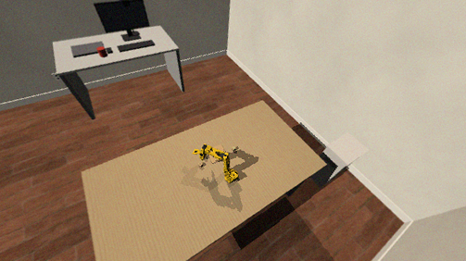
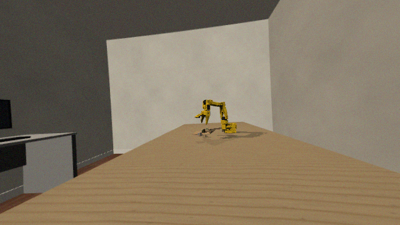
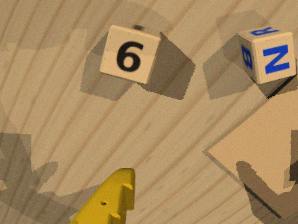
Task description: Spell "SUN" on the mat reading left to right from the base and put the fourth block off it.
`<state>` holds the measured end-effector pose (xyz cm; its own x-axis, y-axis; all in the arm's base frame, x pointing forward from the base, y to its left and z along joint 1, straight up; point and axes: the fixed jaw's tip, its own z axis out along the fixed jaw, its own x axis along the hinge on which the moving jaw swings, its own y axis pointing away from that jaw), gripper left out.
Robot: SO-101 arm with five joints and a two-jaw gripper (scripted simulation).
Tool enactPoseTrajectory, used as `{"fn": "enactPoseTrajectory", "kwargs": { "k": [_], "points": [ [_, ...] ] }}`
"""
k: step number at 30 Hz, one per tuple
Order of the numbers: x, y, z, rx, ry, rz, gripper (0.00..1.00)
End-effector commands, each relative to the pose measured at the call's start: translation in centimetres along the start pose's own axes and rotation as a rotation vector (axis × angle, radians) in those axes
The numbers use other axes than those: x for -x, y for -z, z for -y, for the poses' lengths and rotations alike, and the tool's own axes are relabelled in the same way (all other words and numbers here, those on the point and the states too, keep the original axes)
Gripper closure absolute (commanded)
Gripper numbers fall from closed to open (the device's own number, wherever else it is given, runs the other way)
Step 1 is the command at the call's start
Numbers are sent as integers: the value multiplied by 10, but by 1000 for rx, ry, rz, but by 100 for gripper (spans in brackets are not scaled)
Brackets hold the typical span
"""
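Observation:
My gripper (image 1: 201, 158) (image 2: 204, 122) hangs well above the table, partly open, with nothing seen between its fingers. In the wrist view one yellow finger (image 3: 117, 192) reaches in from the bottom; the other is out of sight. A block with a black 6 (image 3: 130, 56) lies on the table beyond that fingertip, off the mat. A block with a blue N (image 3: 276, 59) is at the upper right, close beside the mat's edge; R and B show on its other faces. The tan mat (image 3: 240, 142) shows by one corner. The S and U letters are not readable now.
Small blocks (image 1: 202, 165) (image 2: 204, 129) are tiny in the top and exterior views, their letters unreadable. The arm's base (image 1: 231, 176) (image 2: 230, 127) stands on the wooden table (image 1: 147, 201) (image 2: 200, 181). Shadows of the arm cross the table and the mat. A separate white desk (image 1: 109, 55) stands away by the wall.

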<state>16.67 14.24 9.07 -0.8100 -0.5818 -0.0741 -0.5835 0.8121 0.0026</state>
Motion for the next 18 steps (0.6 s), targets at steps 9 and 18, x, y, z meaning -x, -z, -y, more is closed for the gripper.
{"fn": "enactPoseTrajectory", "kwargs": {
  "k": [9, 18],
  "points": [
    [14, -3, -31, 15, 104, 34, 68],
    [14, -3, -31, 15, 104, 34, 68]
  ]
}}
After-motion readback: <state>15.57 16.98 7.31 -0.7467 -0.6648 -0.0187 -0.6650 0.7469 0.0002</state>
